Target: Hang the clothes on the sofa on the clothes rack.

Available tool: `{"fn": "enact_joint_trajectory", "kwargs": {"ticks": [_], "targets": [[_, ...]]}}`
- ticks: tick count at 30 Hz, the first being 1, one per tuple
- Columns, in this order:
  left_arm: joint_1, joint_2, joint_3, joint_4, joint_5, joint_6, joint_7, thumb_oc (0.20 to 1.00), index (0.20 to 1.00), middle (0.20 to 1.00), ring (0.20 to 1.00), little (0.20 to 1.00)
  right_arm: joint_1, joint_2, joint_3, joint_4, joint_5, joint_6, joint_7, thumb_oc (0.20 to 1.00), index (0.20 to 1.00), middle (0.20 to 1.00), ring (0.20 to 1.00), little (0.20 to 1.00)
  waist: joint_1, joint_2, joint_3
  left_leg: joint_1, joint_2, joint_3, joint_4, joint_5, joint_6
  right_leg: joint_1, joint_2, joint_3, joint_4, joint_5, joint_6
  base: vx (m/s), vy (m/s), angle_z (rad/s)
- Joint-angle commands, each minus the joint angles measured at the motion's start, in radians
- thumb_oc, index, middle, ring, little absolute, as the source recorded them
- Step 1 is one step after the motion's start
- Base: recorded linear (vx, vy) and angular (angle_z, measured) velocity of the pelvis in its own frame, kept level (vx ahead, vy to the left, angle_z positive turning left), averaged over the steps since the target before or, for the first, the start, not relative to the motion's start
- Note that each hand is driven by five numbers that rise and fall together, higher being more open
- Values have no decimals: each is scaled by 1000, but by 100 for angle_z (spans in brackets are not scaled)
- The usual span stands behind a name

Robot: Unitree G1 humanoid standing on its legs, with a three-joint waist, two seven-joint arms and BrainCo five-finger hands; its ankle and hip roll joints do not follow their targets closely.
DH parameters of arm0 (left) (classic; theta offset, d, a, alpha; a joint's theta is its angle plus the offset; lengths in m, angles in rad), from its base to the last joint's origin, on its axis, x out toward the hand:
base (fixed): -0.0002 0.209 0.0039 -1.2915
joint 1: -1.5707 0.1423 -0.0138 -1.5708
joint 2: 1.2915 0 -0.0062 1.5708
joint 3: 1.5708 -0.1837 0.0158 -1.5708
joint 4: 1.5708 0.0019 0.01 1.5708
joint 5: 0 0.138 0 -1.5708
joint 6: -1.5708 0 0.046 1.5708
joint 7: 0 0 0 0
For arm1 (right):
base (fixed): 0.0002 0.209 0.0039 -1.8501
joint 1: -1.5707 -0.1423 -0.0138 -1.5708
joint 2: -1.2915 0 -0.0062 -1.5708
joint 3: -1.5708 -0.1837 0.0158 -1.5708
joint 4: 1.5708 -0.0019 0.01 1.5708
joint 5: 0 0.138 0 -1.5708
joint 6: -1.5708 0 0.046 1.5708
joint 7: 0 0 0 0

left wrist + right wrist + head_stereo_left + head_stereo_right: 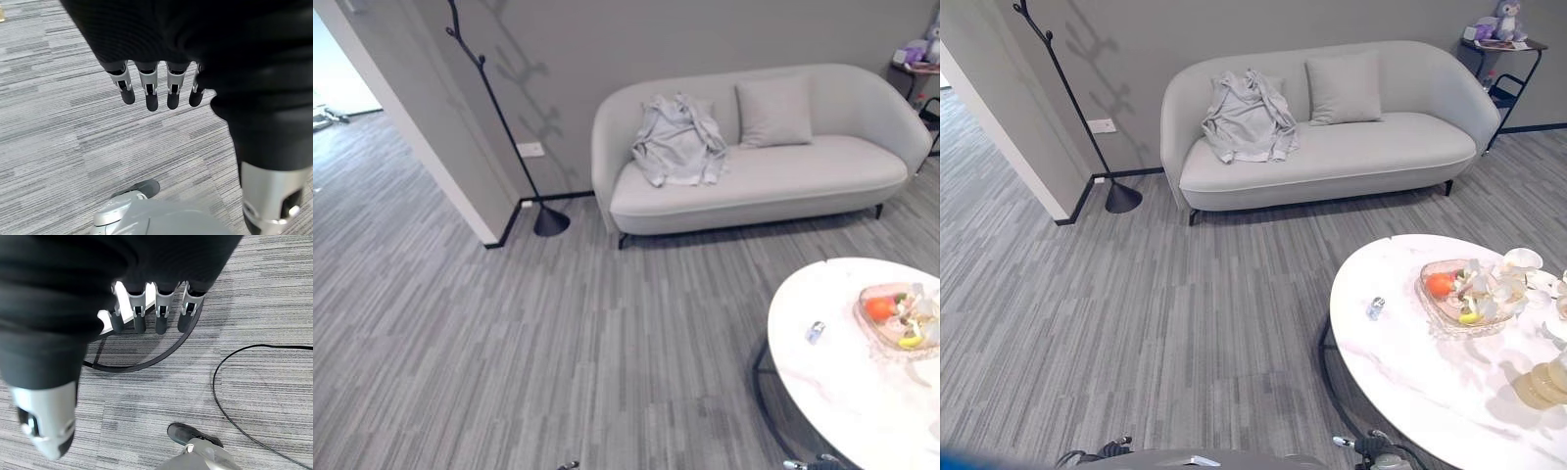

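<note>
grey garment (678, 139) crumpled on sofa (822, 166) left end, by cushion (773, 112) | rack (489, 93) left at wall | left hand (156, 88) – fingers relaxed, empty | right hand (146, 313) – same

A pale grey garment (677, 140) lies on a light grey sofa (783, 176) with a matching grey cushion (773, 112). The clothes rack (499, 117) is black, the wall (607, 39) grey, the floor (509, 343) striped grey. The round table (842, 372) is white marble-patterned.
</note>
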Motion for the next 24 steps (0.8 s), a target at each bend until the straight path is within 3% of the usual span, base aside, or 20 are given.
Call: {"fn": "enact_joint_trajectory", "kwargs": {"ticks": [1, 12, 24], "targets": [[-63, 38, 13, 8, -28, -26, 6, 1000, 1000, 1000, 1000, 1000, -57, -12, 49, 2, 12, -22, -7, 1000, 1000, 1000, 1000, 1000, -3, -58, 9, 83, 9, -107, -90, -42, -38, 79, -87, 1, -194, 140, 130, 0, 0, 0], [-53, 27, 64, 17, -90, -26, 42, 1000, 1000, 1000, 1000, 1000, -54, 1, 31, 12, 36, -30, -32, 1000, 1000, 1000, 1000, 1000, 6, -61, 10, 80, 9, -111, -90, -40, -38, 81, -88, -7, -194, 136, 130, 0, 0, 0], [-45, 16, 20, 71, -18, -8, -1, 1000, 1000, 1000, 1000, 1000, -40, -6, 42, 50, 7, -13, -10, 1000, 1000, 1000, 1000, 1000, -6, -57, 10, 83, 11, -110, -90, -45, -37, 82, -86, -2, -194, 135, 129, 0, 0, 0]]}}
